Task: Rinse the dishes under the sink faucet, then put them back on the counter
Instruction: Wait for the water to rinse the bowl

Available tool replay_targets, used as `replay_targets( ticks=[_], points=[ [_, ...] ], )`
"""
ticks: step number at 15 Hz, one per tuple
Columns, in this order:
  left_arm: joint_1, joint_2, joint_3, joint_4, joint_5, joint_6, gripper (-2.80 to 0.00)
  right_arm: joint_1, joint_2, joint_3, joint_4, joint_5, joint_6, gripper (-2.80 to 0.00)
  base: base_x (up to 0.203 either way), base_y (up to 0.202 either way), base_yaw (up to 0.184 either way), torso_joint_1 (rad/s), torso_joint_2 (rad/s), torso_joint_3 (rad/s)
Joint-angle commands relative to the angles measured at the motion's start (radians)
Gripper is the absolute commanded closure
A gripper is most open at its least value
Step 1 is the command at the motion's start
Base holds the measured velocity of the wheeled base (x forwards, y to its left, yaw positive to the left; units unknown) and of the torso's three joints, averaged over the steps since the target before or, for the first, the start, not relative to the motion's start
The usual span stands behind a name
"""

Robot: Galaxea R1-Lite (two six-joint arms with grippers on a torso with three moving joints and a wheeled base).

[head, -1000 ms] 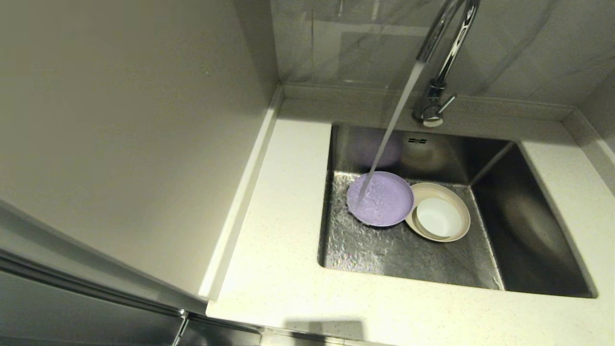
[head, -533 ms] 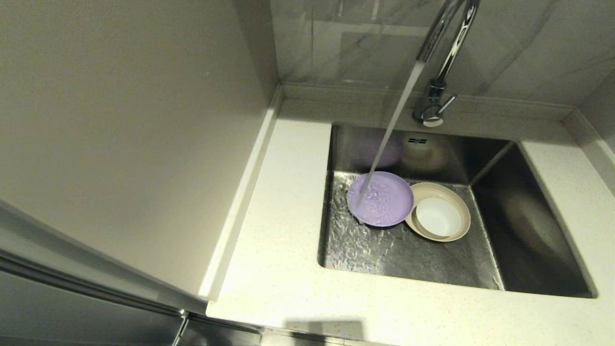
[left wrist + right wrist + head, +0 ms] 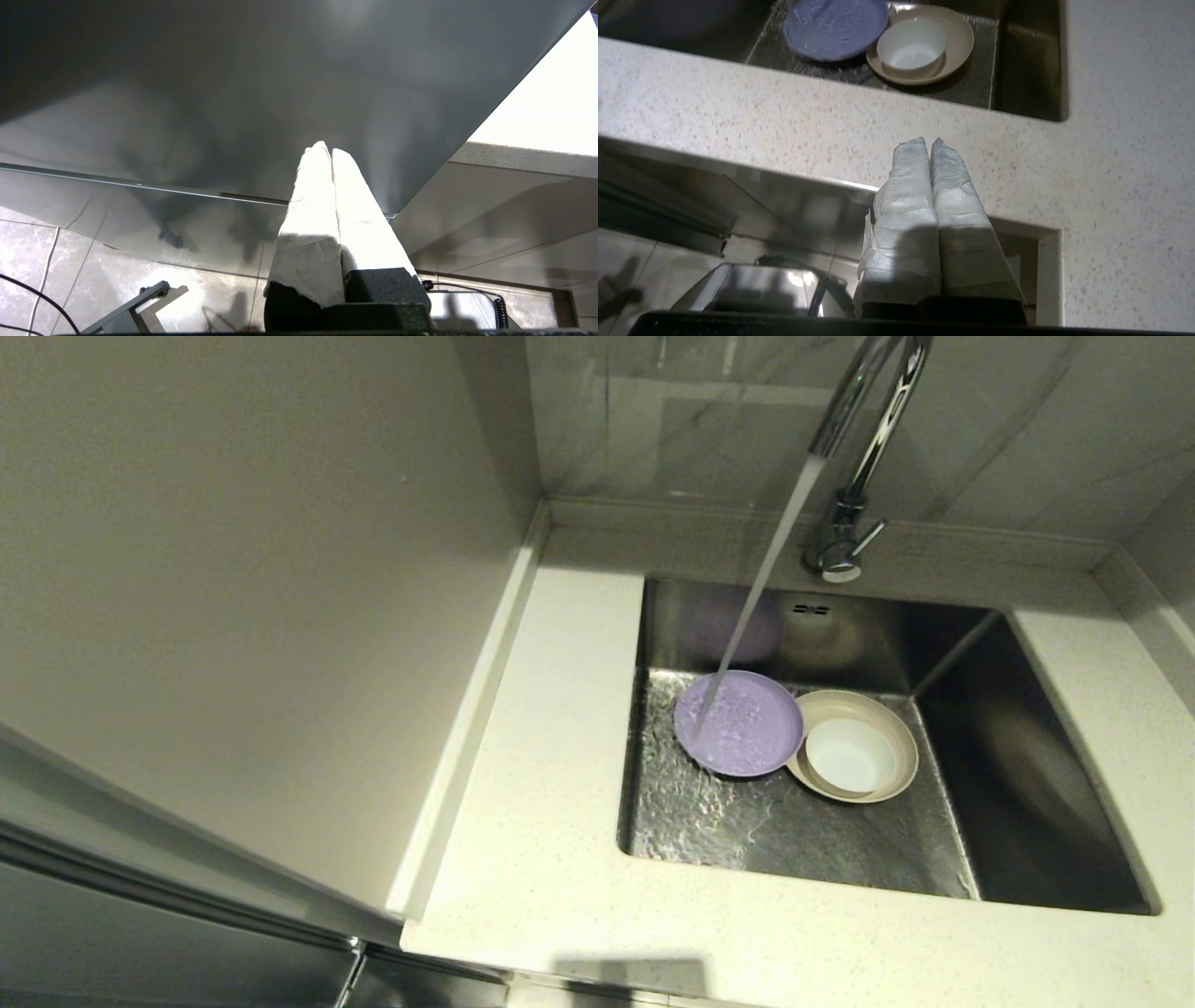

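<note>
Water streams from the chrome sink faucet onto the lilac-purple plate, which lies on the floor of the steel sink. Touching its right side is the cream-beige plate with the small white bowl sitting in it. The right wrist view shows the same purple plate, beige plate and bowl beyond the counter. My right gripper is shut and empty, above the counter's front edge. My left gripper is shut and empty, low beside a grey cabinet panel. Neither arm shows in the head view.
The speckled counter frames the sink on the left, front and right. A tall grey cabinet side rises on the left. A tiled wall stands behind the faucet. The sink floor around the dishes is wet.
The water keeps running and ripples on the purple plate. The beige plate with the bowl has shifted very slightly. No arm moves in view.
</note>
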Motion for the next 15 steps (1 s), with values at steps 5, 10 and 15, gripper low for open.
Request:
replay_targets(
  ticks=[5,10,15],
  points=[
    [0.0,-0.003,0.0,-0.001,0.0,-0.001,0.0,0.001,0.003,0.027,-0.054,-0.001,0.001,0.0,0.0,0.0,0.0,0.0,0.0,0.0],
    [0.0,-0.003,0.0,-0.001,0.0,-0.001,0.0,0.001,0.003,0.027,-0.054,-0.001,0.001,0.0,0.0,0.0,0.0,0.0,0.0,0.0],
    [0.0,-0.003,0.0,-0.001,0.0,-0.001,0.0,0.001,0.003,0.027,-0.054,-0.001,0.001,0.0,0.0,0.0,0.0,0.0,0.0,0.0]
  ],
)
